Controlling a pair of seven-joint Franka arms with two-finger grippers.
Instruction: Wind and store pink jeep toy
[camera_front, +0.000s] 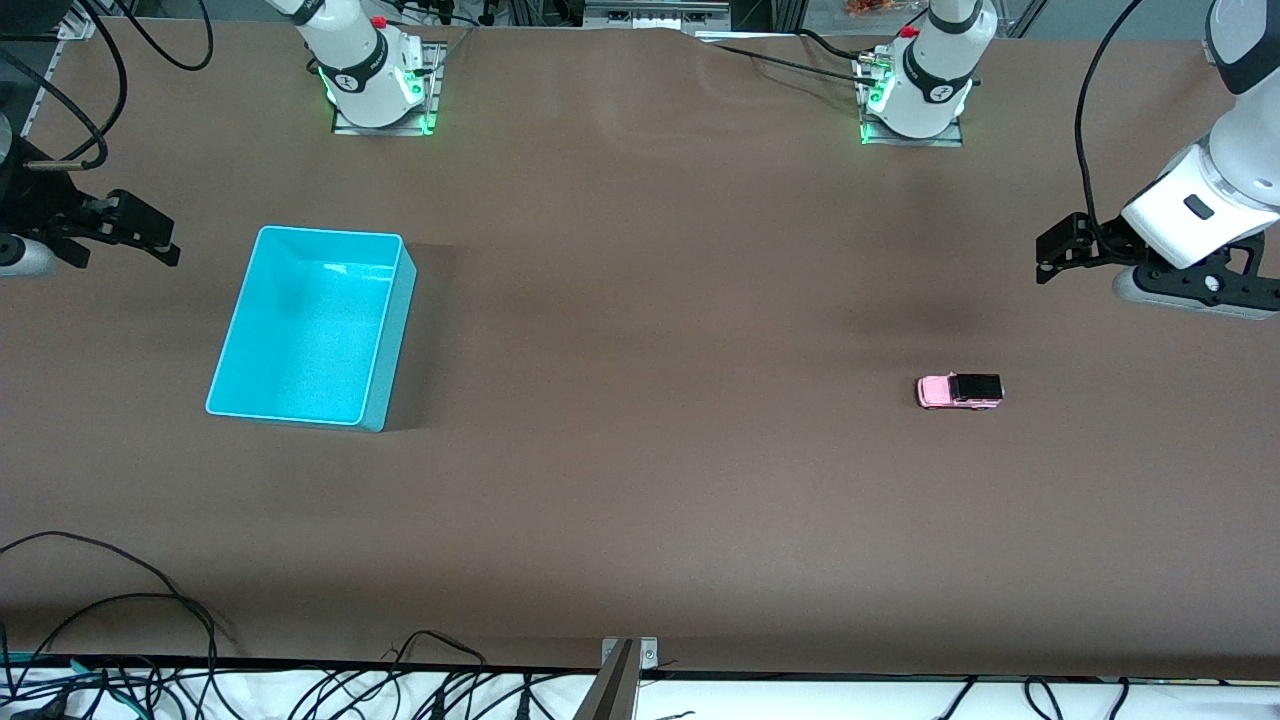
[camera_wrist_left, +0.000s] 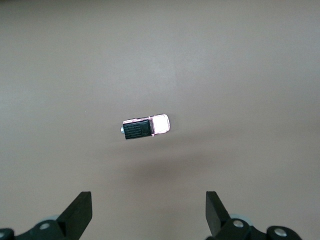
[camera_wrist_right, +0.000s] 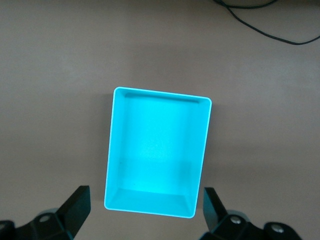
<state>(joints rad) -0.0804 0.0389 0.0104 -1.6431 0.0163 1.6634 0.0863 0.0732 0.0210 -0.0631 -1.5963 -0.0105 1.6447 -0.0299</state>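
The pink jeep toy (camera_front: 959, 391) stands on the brown table toward the left arm's end, on its wheels, black roof up. It also shows in the left wrist view (camera_wrist_left: 145, 127). My left gripper (camera_front: 1046, 256) hangs in the air beside it, toward the table's end, open and empty (camera_wrist_left: 148, 212). The empty cyan bin (camera_front: 392, 340) stands toward the right arm's end. My right gripper (camera_front: 160, 240) hovers beside the bin, toward that end of the table, open and empty (camera_wrist_right: 146, 210). The bin (camera_wrist_right: 162, 96) fills the middle of the right wrist view.
The two arm bases (camera_front: 378, 75) (camera_front: 915, 90) stand at the table's edge farthest from the front camera. Loose black cables (camera_front: 120, 610) lie along the edge nearest the camera, with a metal bracket (camera_front: 625, 665) at its middle.
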